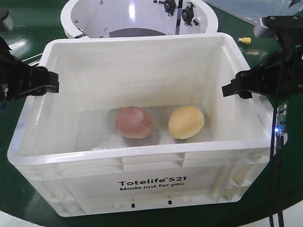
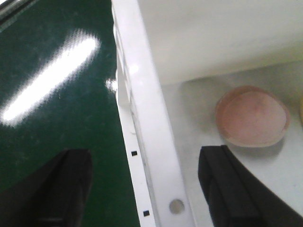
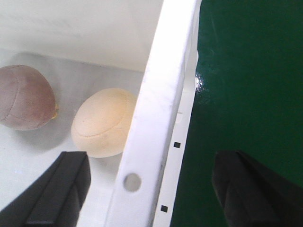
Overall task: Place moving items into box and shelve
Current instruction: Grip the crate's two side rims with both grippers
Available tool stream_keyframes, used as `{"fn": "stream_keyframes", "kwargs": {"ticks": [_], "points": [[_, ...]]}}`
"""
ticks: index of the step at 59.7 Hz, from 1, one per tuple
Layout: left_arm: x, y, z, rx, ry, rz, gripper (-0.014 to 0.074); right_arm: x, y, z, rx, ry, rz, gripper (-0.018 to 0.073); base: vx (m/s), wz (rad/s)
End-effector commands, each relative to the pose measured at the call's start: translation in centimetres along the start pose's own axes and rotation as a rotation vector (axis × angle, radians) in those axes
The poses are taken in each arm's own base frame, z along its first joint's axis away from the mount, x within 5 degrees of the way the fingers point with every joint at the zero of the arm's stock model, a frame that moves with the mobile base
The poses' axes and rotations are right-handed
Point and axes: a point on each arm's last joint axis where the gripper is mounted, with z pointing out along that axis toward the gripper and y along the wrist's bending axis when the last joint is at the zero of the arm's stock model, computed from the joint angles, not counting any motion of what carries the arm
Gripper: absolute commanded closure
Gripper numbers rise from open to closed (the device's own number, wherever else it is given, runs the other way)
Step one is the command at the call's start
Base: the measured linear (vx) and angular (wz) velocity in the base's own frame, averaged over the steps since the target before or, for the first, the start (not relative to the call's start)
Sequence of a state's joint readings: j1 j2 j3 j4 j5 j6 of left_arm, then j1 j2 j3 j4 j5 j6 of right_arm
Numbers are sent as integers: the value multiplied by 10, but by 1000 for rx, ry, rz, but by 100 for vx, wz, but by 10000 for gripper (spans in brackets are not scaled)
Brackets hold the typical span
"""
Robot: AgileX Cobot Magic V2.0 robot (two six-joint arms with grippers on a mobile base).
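Red-brown lump point(image 1: 134, 122), yellow lump point(image 1: 186, 122): both on box point(image 1: 142, 153) floor, side by side. Left pincer point(image 1: 51, 82), right pincer point(image 1: 233, 90): spread wide, straddling opposite rims. Loading seemingly done; next, clamp rims, lift level for shelving.

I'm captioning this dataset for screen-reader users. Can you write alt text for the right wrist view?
The open right gripper straddles the side rim of the white crate, one finger inside, one outside over the green surface. On the crate floor lie a yellow-orange lump and a reddish-brown lump.
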State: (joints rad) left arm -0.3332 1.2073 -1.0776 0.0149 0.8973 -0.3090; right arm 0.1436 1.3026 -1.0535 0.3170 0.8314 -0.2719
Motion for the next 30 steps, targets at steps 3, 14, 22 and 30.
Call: {"fn": "stream_keyframes", "kwargs": {"ticks": [3,14,22,30], "points": [[-4,-6,-10,68,-77,-46,31,-11,1,-12,9,-124,7,-22,0,0],[-1,-7,-8,85,-44,-68,32,-10,-1,-5,6,-96,12,-2,0,0],[5,-6,-8,74,20,-71,55,-9,0,4,-20,-47,35,46,0,0],[5,-7,-8,81,23,-77,123,-10,-2,9,-18,-48,33,138,0,0]]}}
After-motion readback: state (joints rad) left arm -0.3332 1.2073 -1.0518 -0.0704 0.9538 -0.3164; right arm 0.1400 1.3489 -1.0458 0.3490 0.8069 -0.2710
